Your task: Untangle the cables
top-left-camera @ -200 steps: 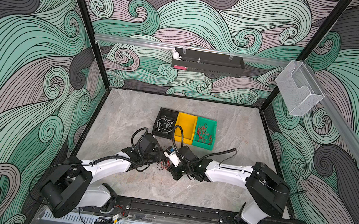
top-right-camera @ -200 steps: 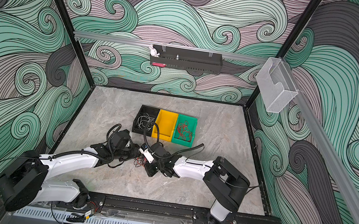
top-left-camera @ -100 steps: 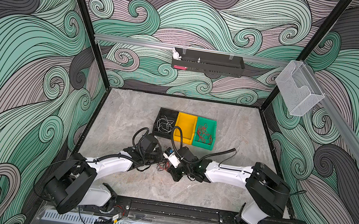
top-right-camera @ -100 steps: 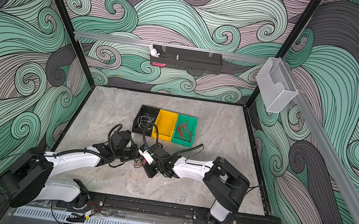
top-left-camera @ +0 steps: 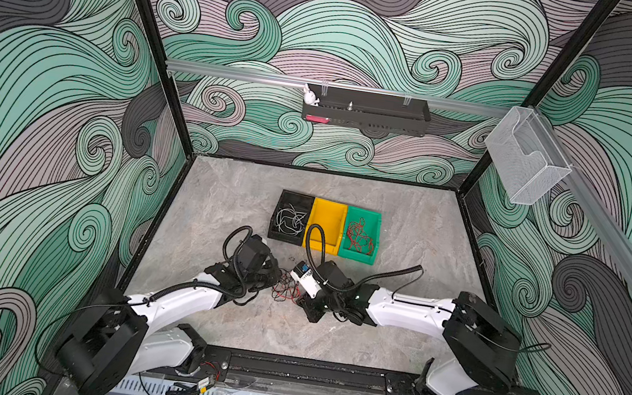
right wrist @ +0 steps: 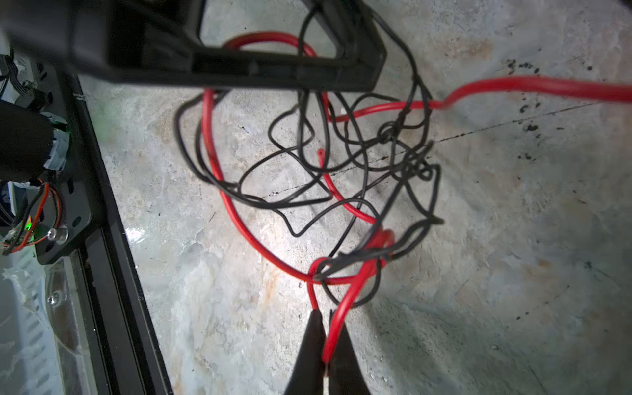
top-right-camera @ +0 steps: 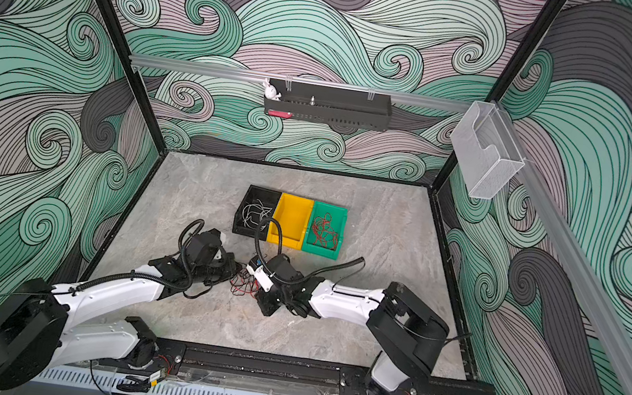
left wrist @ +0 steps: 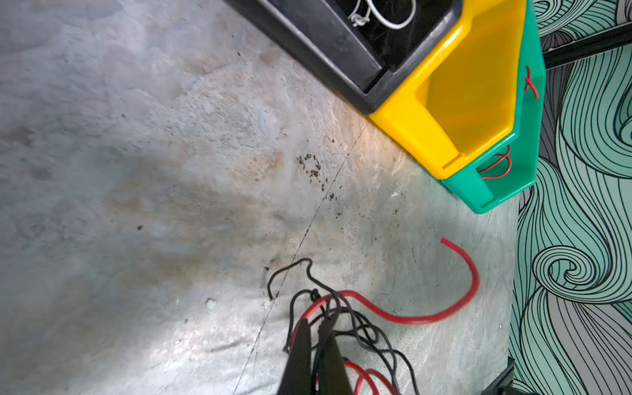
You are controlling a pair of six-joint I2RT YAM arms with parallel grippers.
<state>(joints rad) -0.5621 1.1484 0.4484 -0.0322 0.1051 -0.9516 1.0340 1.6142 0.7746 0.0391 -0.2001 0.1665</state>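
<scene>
The right claw is clenched on a red cable, which runs up between its tips. The left claw is also clenched, pinching strands at the edge of the cables. This tangle of red and black lies on the tabletop between the two claws, touching both. Beyond the claws stand a black bin with white cables, a yellow bin and a green bin with red cables.
</scene>
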